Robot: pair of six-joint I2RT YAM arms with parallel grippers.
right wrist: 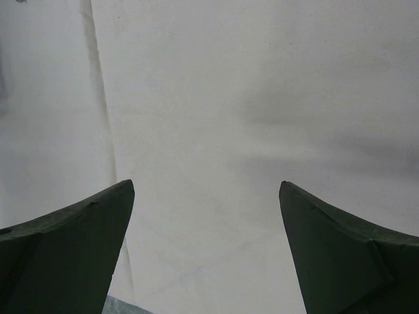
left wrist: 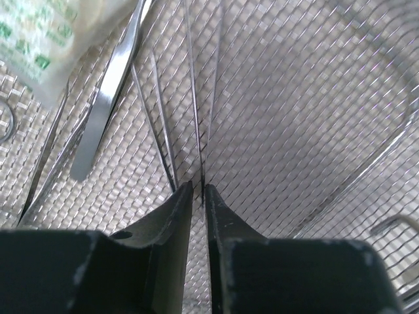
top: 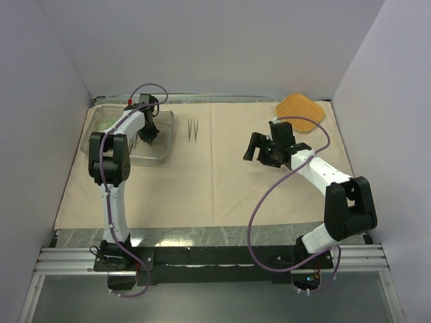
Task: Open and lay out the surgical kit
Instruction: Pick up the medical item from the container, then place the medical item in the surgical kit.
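While the beige wrapping cloth (top: 222, 182) lies spread and two pairs of tweezers (top: 193, 129) rest on it beside the wire-mesh tray (top: 169, 134), my left gripper (left wrist: 198, 191) pinches thin steel tweezers (left wrist: 196, 124) inside that tray, jaws nearly closed; my right gripper (right wrist: 206, 186) hangs wide open, empty. A green-white packet (left wrist: 39, 39) awaits.

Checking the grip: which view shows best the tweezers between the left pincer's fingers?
The left wrist view: the thin tweezers run up from between the shut left pincer fingers, over the mesh tray. In the top view they are too small to make out; the right wrist view shows only cloth.
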